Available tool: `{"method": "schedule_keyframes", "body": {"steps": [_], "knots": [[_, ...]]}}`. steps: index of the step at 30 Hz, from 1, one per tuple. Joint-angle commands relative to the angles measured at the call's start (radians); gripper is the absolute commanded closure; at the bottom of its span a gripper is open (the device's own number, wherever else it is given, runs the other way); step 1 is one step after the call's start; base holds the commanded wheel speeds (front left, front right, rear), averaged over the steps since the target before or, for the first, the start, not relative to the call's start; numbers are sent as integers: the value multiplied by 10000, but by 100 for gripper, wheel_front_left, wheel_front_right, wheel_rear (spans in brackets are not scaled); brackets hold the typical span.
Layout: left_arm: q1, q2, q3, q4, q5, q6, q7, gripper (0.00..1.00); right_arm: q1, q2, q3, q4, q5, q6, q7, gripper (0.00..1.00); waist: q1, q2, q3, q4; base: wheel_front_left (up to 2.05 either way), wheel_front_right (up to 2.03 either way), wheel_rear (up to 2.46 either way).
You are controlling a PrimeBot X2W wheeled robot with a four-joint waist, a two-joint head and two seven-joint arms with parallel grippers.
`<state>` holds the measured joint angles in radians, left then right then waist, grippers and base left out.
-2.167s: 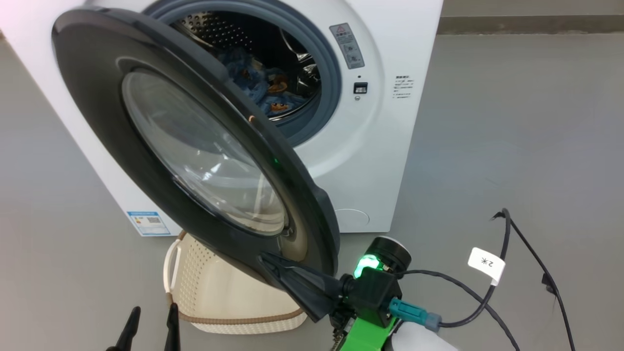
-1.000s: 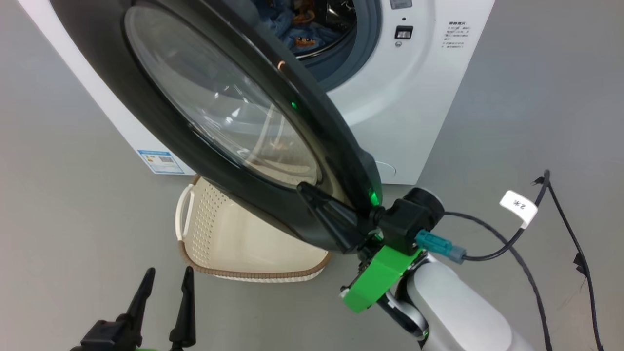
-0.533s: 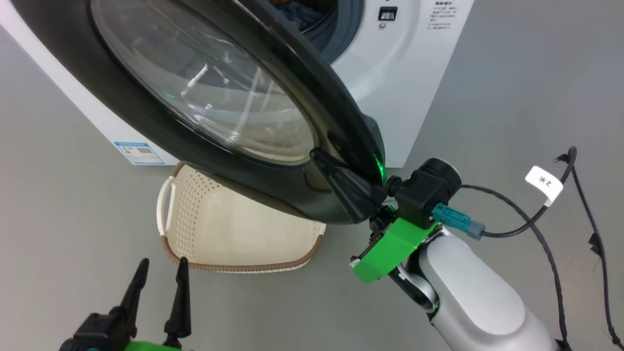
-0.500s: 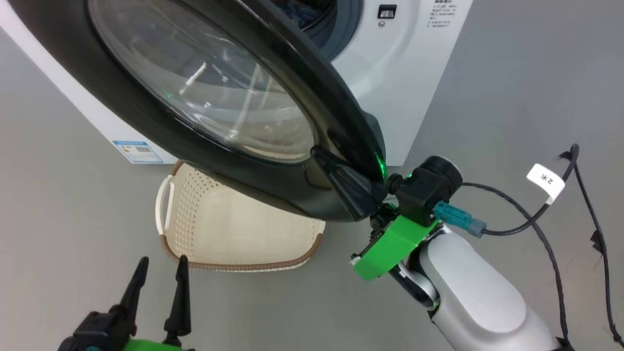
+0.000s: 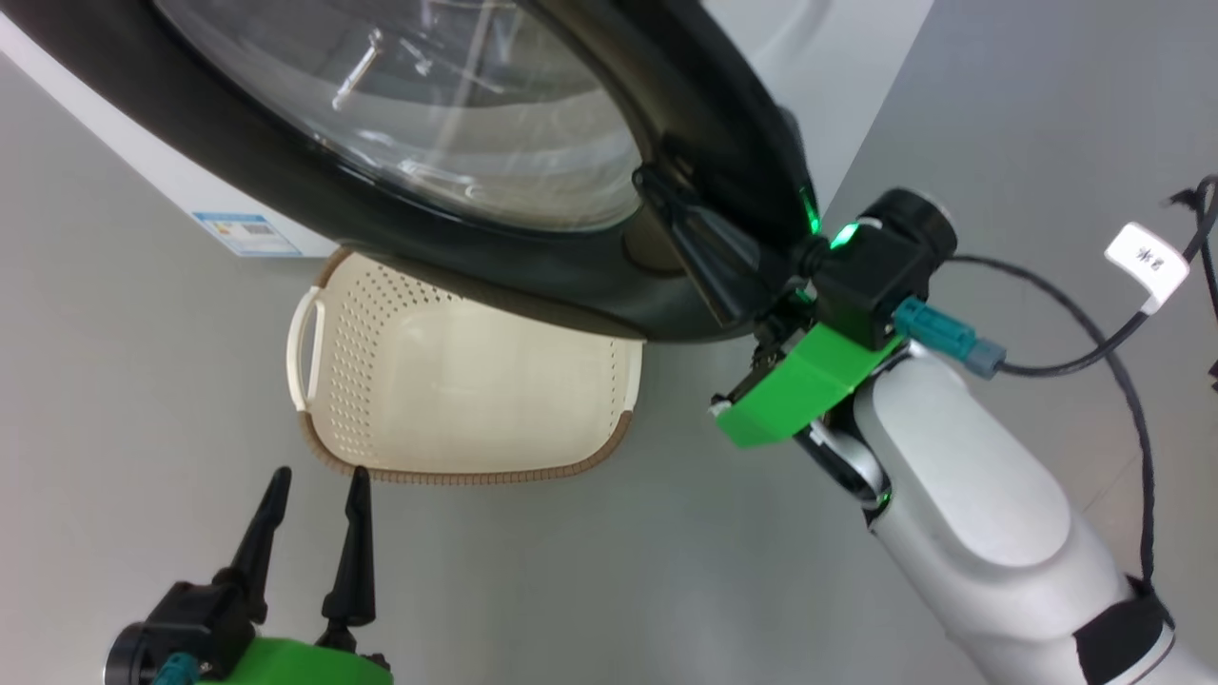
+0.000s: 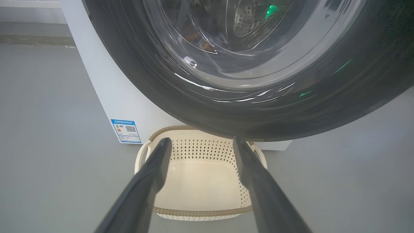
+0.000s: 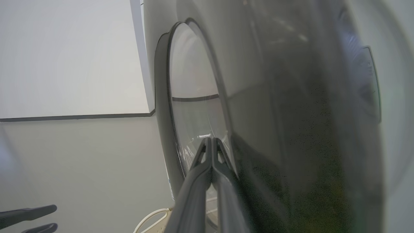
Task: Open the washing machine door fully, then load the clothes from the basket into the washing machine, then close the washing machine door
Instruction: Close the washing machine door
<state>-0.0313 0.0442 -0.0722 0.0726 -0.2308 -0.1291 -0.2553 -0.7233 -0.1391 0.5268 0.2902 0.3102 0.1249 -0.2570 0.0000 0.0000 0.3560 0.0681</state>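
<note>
The washing machine door, black-rimmed with a clear glass bowl, hangs over the top of the head view and hides the drum opening. My right gripper is shut on nothing, its fingertips lying against the door's outer face at the glass edge near the lower right rim. The right wrist view shows these shut fingers along the door. The cream basket sits empty on the floor below the door. My left gripper stands open just in front of its brown rim, pointing at the basket. The clothes show dimly through the door glass. The washing machine is white.
A black cable with a white tag runs from my right wrist across the grey floor on the right. A blue energy label marks the machine's lower left corner. Bare floor lies to the left of the basket and in front of it.
The head view has shifted, so the door now covers the drum opening. My shut right gripper has stayed against the door's lower right rim and moved with it. The left gripper stays open.
</note>
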Motion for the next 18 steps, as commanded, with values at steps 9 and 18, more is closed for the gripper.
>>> {"method": "schedule_keyframes", "body": {"steps": [9,18], "knots": [[-441,61,235,-459,240,-15,-65,0,-1329,-242,-33,-85,-60,58,-48,100,0,0,823,115,0,0,0],[-496,115,108,-636,286,-15,-65,0,-2319,-583,-35,276,-53,58,-48,100,0,0,1370,248,0,0,0]]}}
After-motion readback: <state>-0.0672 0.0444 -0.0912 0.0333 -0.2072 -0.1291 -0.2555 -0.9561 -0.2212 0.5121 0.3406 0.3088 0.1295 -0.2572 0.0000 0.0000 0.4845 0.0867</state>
